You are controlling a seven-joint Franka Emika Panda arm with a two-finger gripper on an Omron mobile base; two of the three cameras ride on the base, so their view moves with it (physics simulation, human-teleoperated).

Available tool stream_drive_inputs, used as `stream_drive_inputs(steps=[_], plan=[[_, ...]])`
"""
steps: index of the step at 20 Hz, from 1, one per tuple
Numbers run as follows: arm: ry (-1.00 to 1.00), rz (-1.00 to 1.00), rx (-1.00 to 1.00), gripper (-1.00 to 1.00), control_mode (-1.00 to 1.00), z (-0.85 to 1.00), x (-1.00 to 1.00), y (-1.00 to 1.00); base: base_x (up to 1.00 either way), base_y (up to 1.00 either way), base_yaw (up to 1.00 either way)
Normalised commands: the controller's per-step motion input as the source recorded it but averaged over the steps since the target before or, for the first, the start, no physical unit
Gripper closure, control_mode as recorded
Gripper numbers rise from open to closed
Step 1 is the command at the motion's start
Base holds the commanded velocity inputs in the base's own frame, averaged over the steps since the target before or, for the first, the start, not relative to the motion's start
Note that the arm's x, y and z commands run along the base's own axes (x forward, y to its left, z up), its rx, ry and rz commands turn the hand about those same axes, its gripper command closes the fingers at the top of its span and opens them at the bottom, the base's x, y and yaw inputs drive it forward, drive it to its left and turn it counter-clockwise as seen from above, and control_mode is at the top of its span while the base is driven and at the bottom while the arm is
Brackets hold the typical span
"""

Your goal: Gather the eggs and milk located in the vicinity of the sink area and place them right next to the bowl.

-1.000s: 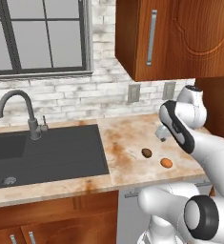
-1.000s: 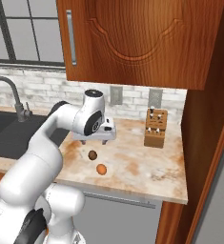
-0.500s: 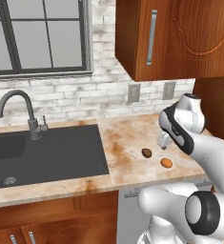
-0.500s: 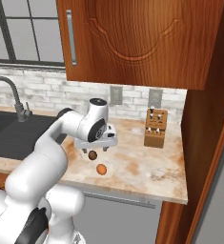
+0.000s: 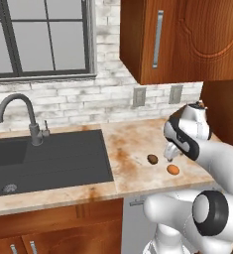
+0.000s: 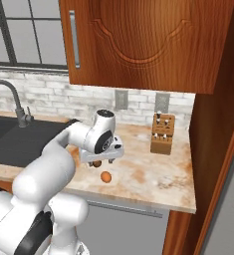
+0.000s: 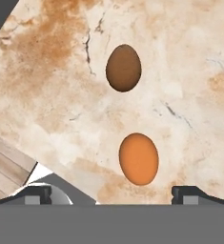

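**Open gripper above two eggs on the counter**

While the gripper (image 7: 111, 193) is held above the counter, its jaws are spread wide and nothing is held between them; the two dark fingertips (image 7: 37, 193) are seen far apart at the lower left and lower right of the hand view. The orange-brown egg (image 7: 138, 158) is found just above the gap between the tips, slightly right of centre in that view. The dark brown egg (image 7: 123, 67) is placed higher in the frame, apart from the orange one and not touching it. Both eggs are laid on the mottled tan counter (image 7: 189, 76), whose front edge is cut diagonally across the lower left corner of the hand view.

In the left base view the gripper (image 5: 171, 151) is seen right of centre, pointed down over the eggs. The dark brown egg (image 5: 152, 158) is noted just left of it and the orange-brown egg (image 5: 173, 169) just below it, near the counter's front edge. In the right base view the hand (image 6: 101, 157) is seen left of centre, with the orange-brown egg (image 6: 106, 177) below it and the dark brown egg (image 6: 96, 163) partly hidden behind it.

The sink (image 5: 53, 158) is located in the left half of the left base view, with its faucet (image 5: 19, 114) behind it. A wooden knife block (image 6: 163, 134) is stood against the wall right of centre in the right base view.
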Motion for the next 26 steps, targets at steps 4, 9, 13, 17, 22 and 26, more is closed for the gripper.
stream_drive_inputs(steps=[4, 9, 13, 17, 22, 26], plan=[[0.0, 0.02, 0.0, -1.0, -1.0, -0.3, 0.0, -0.06, 0.0, 0.0, 0.0], [0.0, 0.0, 0.0, -1.0, -1.0, -0.27, 0.0, -0.05, 0.0, 0.0, 0.0], [0.0, 0.0, 0.0, -1.0, -1.0, -0.28, 0.0, 0.0, 0.0, 0.0, 0.0], [0.01, 0.0, 0.0, -1.0, -1.0, -0.27, 0.01, 0.0, 0.0, 0.0, 0.0], [0.01, 0.0, 0.0, -1.0, -1.0, -0.25, 0.05, 0.0, 0.0, 0.0, 0.0], [0.0, 0.0, 0.0, -1.0, -1.0, -0.14, 0.16, -0.03, 0.0, 0.0, 0.0]])
